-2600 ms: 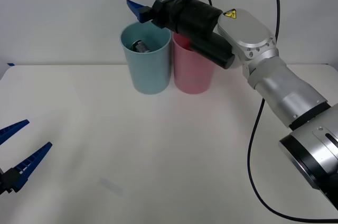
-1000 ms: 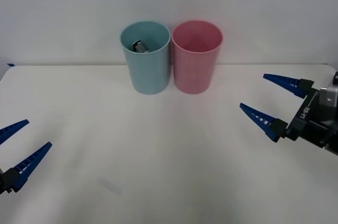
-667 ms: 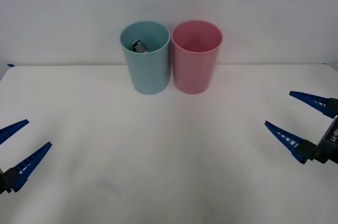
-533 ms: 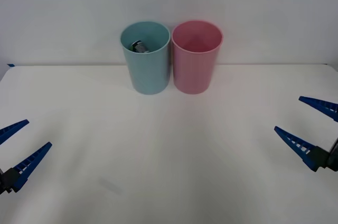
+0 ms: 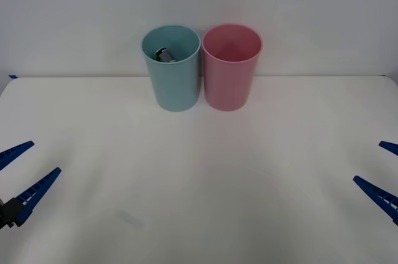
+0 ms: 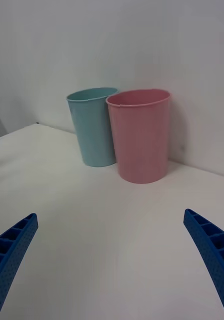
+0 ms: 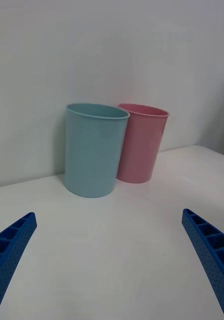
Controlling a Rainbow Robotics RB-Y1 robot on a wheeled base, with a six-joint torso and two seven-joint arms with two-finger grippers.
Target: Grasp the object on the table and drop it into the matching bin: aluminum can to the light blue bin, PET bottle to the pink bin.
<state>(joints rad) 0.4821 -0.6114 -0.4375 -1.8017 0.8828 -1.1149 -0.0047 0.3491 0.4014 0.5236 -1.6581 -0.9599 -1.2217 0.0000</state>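
Note:
The small dark aluminum can [image 5: 164, 55] lies inside the light blue bin [image 5: 173, 83], its silver top and a bit of green showing over the rim. The pink bin [image 5: 230, 77] stands touching the blue one on its right. Both bins stand at the back of the white table [image 5: 199, 177]. My left gripper [image 5: 17, 177] hangs open and empty at the front left edge. My right gripper [image 5: 385, 174] is open and empty at the front right edge. The wrist views show the light blue bin [image 6: 94, 130] [image 7: 93, 150] and the pink bin [image 6: 140, 137] [image 7: 140, 142] from the side.
A plain white wall rises right behind the bins. The table's broad middle lies between my two grippers and the bins.
My right arm has pulled back from above the light blue bin, down and to the front right edge, its gripper open. The can rests in the blue bin. The left gripper has stayed put.

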